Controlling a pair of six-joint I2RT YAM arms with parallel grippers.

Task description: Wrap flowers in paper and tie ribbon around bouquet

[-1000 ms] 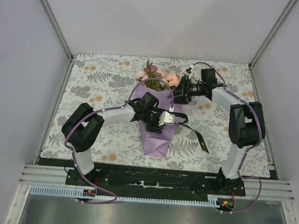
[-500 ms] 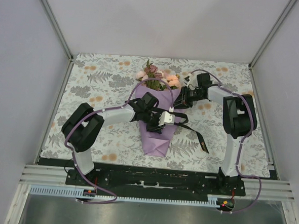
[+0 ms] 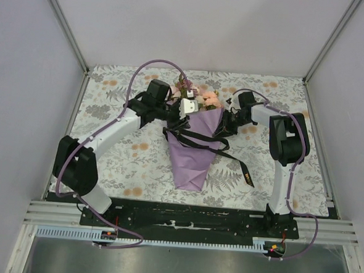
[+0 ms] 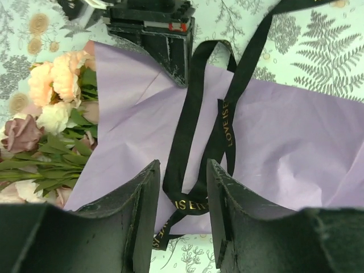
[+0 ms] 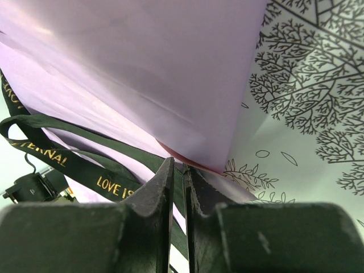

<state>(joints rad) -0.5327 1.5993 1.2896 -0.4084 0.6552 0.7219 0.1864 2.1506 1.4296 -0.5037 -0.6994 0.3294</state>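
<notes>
Swung away from the middle of the bouquet, the left gripper now sits up at its wide end, and the right arm has folded in closer, with the right gripper against the opposite edge of the paper.

From above, the bouquet lies flat on the tablecloth between the two grippers. The flowers are just beyond the left gripper, and the cone tapers away from both grippers toward the arm bases. The ribbon crosses the paper just on the near side of both grippers, and a loose tail trails off across the cloth on the near side of the right gripper.

Looking along the left wrist, the fingers stand apart with nothing between them. Loops of ribbon with gold lettering lie slack on the lilac paper beneath and ahead of the gap. The flowers are off to the left of the fingers, and the right gripper is straight ahead at the far edge of the paper.

Looking along the right wrist, the fingers are nearly pressed together. They pinch the paper's edge, with a sliver of pink underside showing at the tips. Paper fills the view ahead and to the left, with printed cloth to the right.
</notes>
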